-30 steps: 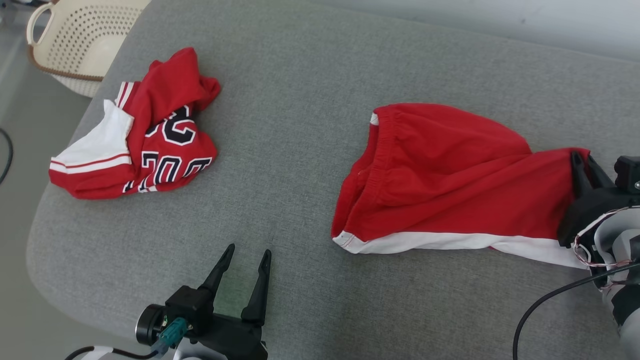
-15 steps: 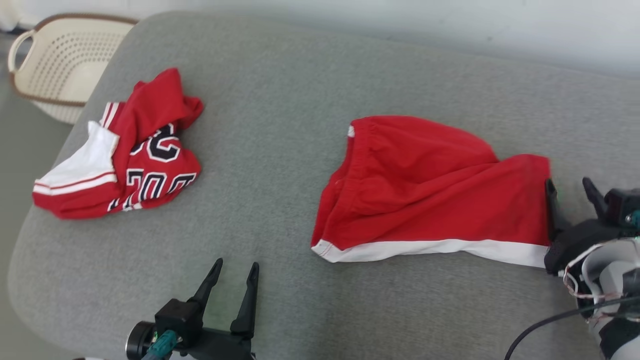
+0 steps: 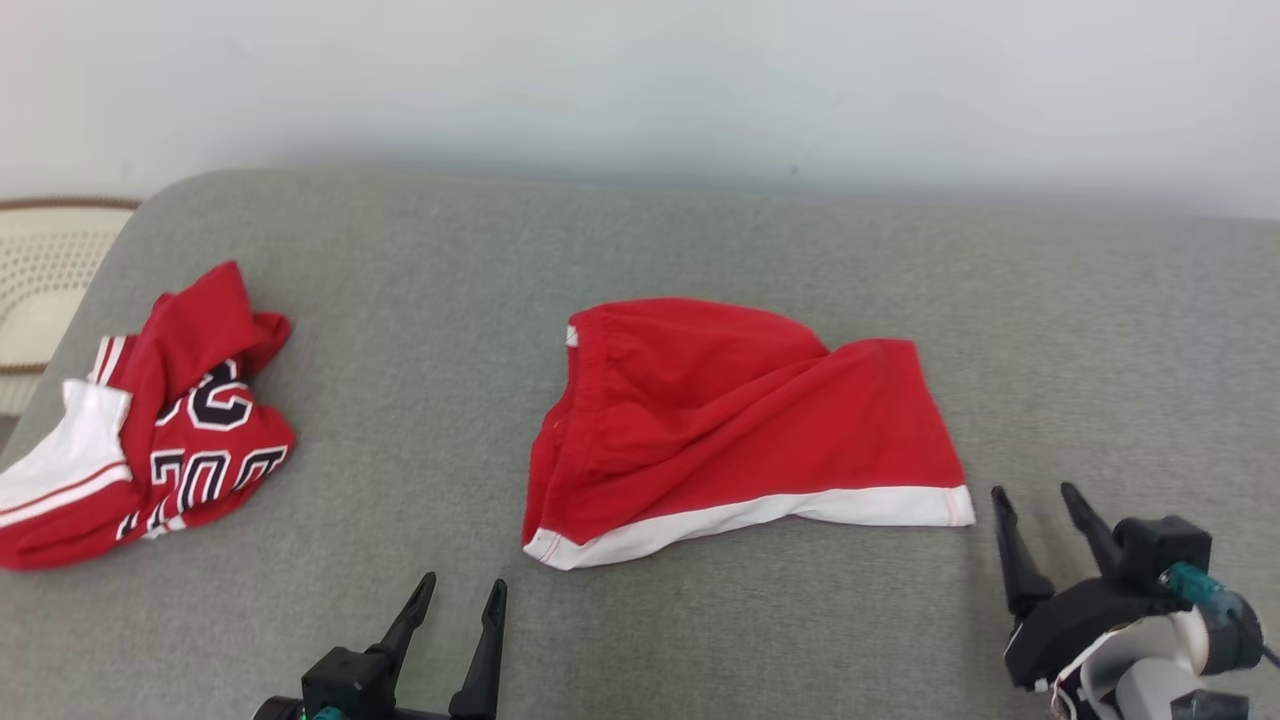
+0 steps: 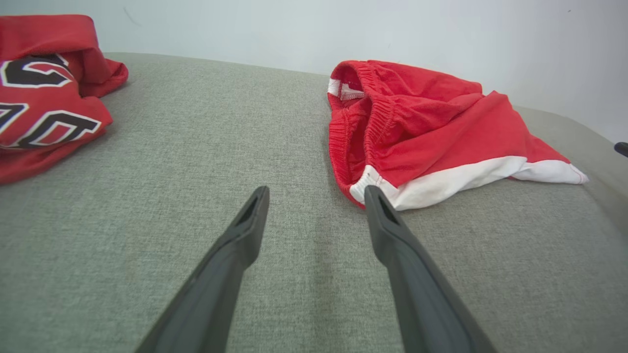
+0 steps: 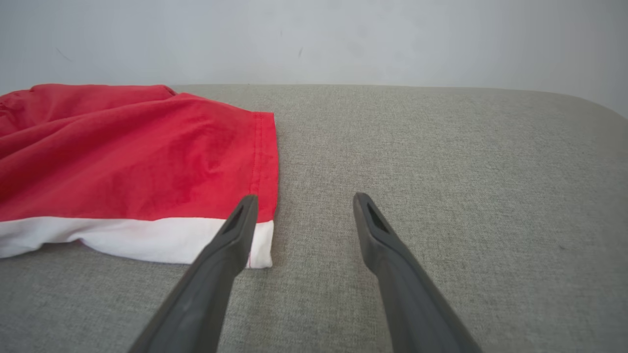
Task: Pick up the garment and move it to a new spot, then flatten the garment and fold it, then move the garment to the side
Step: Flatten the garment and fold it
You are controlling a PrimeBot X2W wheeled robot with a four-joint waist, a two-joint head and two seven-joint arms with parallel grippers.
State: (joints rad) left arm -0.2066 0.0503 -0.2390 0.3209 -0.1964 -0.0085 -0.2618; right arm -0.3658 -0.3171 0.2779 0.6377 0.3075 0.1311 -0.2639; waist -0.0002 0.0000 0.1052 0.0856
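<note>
Since 1.0 s ago the right gripper [image 3: 1032, 490] has released the red shorts [image 3: 720, 420] and backed just clear of the hem, fingers spread and empty. The head camera has also tilted up. The left gripper [image 3: 464, 580] is likewise spread and empty. The shorts lie rumpled mid-cushion [image 3: 700, 240], well apart from the jersey [image 3: 170, 420]. Judged light, limp and not slippery; best pinched at the white hem [image 3: 760, 515] corners.

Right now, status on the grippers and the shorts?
Left gripper open, empty, near the shorts, waistband end. Right gripper open, empty, by the leg hem. Shorts rumpled, unfolded, on the cushion. Jersey far left, apart.
</note>
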